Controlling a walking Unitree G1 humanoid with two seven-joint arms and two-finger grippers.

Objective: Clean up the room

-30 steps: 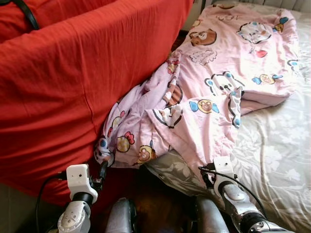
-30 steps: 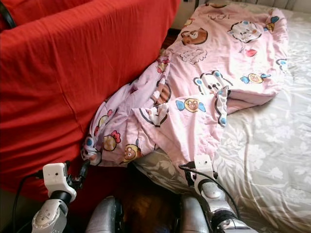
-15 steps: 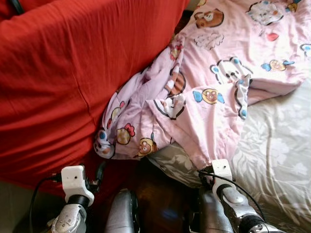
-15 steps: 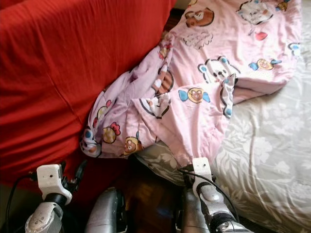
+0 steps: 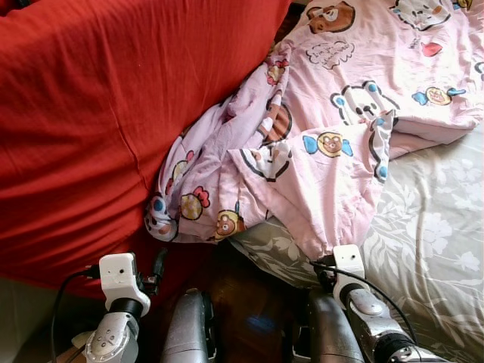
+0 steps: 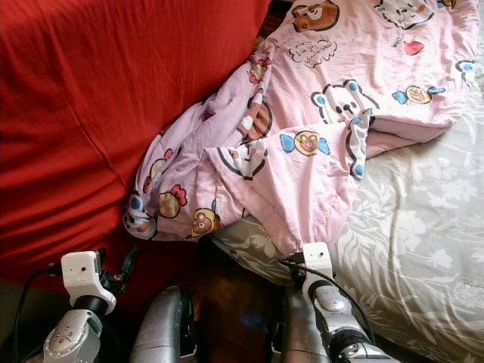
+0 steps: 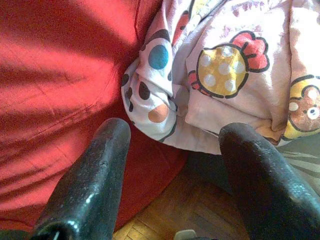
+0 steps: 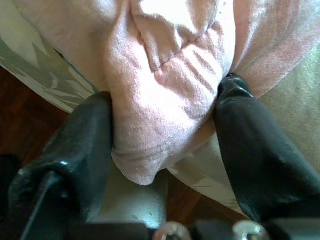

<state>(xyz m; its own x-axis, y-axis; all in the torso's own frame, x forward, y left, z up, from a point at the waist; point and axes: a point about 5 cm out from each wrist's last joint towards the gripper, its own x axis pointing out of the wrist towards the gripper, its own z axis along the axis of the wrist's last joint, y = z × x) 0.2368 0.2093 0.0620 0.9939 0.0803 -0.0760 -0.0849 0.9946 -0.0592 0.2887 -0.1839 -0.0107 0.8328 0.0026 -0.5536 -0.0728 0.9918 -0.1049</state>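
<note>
From the head views, a pink cartoon-print blanket (image 5: 333, 144) lies crumpled across the bed (image 5: 431, 249), its lower corner drooping over the edge against a red cover (image 5: 98, 128). Wooden floor (image 5: 249, 318) shows below. In the left wrist view, the left claw (image 7: 175, 165) is spread, holding nothing, near the blanket's hanging corner. In the right wrist view, the right claw (image 8: 165, 145) is open around a bunched fold of the blanket at the bed's edge.
</note>
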